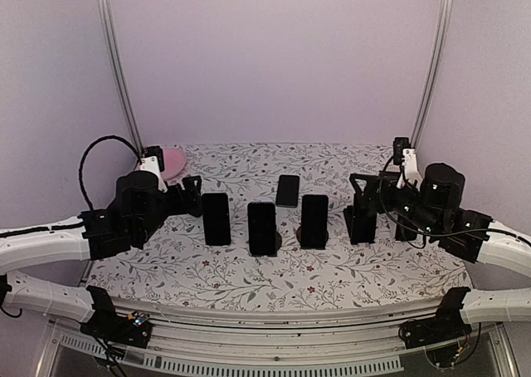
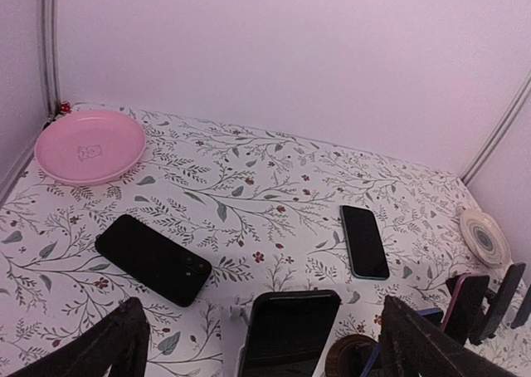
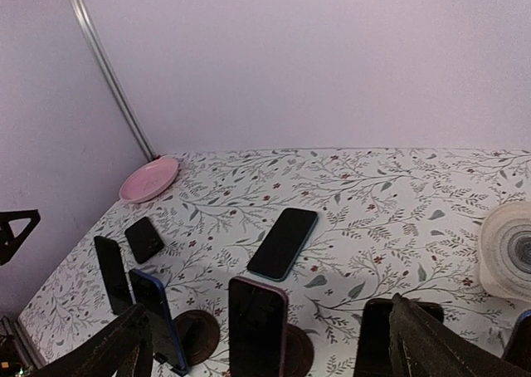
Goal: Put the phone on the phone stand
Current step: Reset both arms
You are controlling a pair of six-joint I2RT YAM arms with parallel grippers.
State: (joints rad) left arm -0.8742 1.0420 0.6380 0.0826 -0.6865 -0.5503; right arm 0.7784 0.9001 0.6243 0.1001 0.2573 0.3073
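Yet to seat: teal-edged black glass phone [image 1: 288, 191], flat on floral-print desk [image 1: 373, 261] behind upright propped phones [image 1: 262, 227]. Flanking with left gripper [image 1: 192, 196] and right gripper [image 1: 382, 211] spread wide, empty, poised to reach.

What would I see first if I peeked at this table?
You'd spot a row of dark phones standing upright in the middle of the flowery table. Behind them two more lie flat, a teal-edged phone and a black phone, and a pink plate sits in the far left corner.
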